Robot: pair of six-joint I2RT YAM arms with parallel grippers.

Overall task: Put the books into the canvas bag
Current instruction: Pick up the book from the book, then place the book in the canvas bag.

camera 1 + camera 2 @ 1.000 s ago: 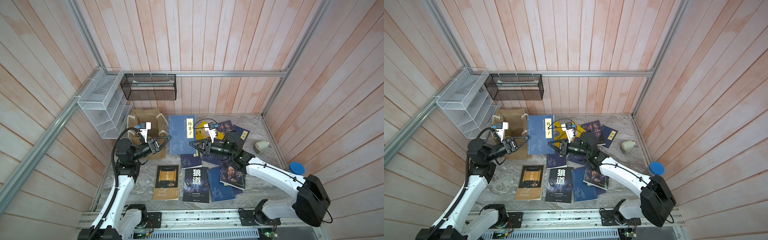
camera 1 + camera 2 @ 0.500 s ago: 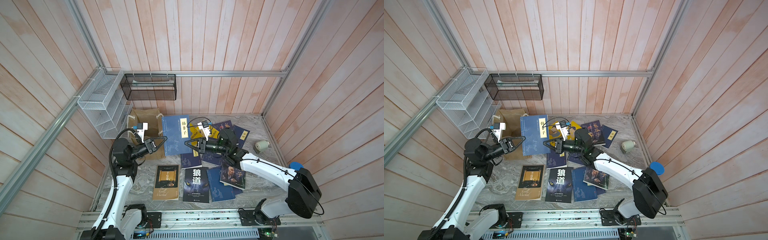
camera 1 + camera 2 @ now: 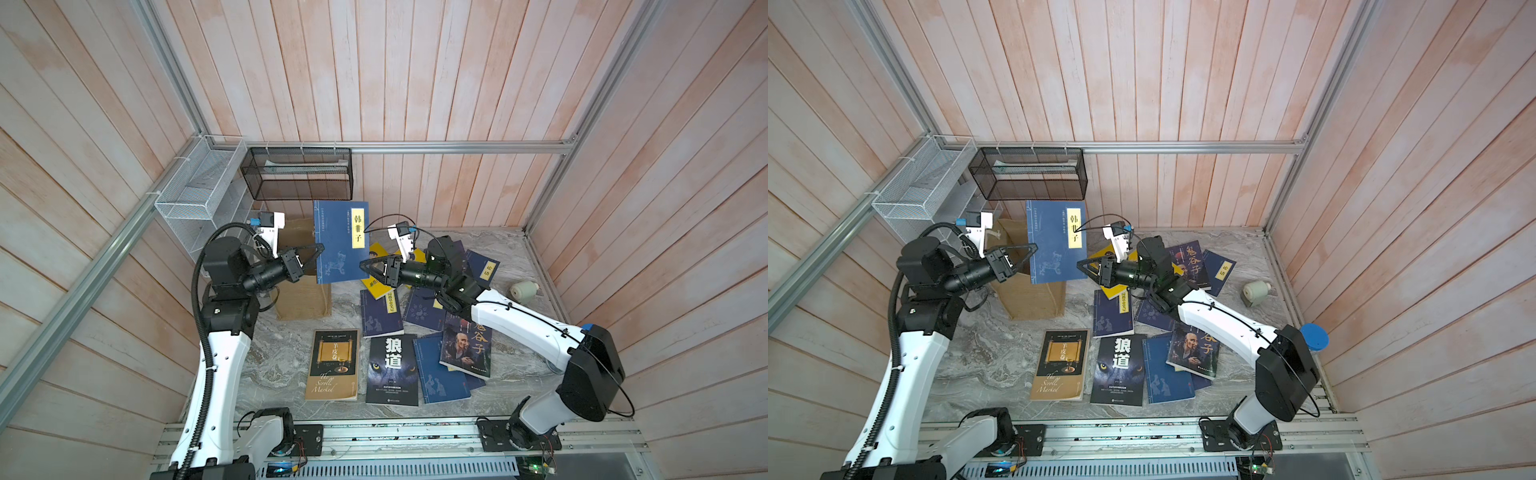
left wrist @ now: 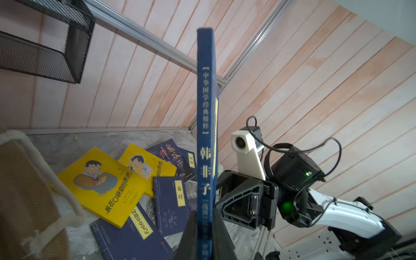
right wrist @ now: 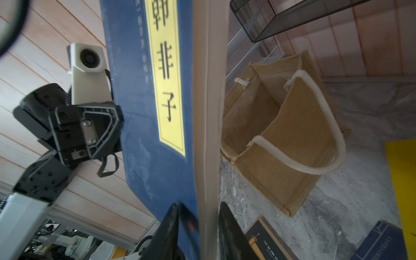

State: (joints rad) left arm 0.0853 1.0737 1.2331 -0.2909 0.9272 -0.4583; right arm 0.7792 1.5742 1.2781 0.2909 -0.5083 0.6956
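One book in the air, the rest flat: holds the blue book upright in the middle of both top views, yellow title label toward the camera, partly overlapping the canvas bag behind it. Clamps the spine edge with the left tool, jaws shut tight on either cover, as seen at the bottom of the left wrist view. Brackets the opposite page edge with the right tool, jaws parted to either side of the pages; cannot tell from the right wrist view whether they pinch or merely straddle. Looks like a hand-over between arms, probably because the bag stands left of centre in the top views, on the left arm's side, while the loose pile lies at centre and right. Has the book on edge, likely so that it can slide down through the narrow mouth between the white rope handles. Shows no book inside the bag in the right wrist view. Leaves flat on the worktop the black wolf-eye book, the tan book, two yellow cartoon books and several navy books, so judged barely begun. Risks the book swinging or tipping once only the one-sided spine grip carries it.
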